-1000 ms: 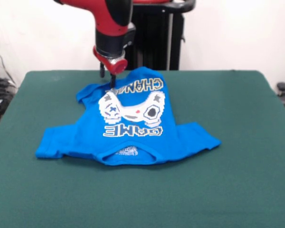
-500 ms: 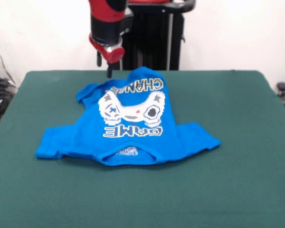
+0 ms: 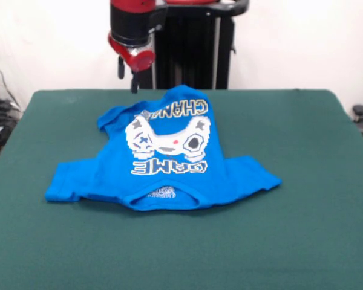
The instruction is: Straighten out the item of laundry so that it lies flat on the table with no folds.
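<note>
Shirt (image 3: 163,157) bunched mid-table (image 3: 314,181), hem end rucked toward the pedestal.

We would grasp the crumpled hem beyond the printed controller and draw it away from the collar, low and steady. The gripper (image 3: 126,77) hangs raised above that hem, fingers apart, holding nothing.

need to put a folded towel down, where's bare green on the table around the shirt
The table is bare to the picture's right of the blue T-shirt, along the whole near edge below its collar, and in a narrower strip at picture left beside the sleeve. Crowded: the far edge, where the gripper hangs above the shirt's bunched hem.
</note>
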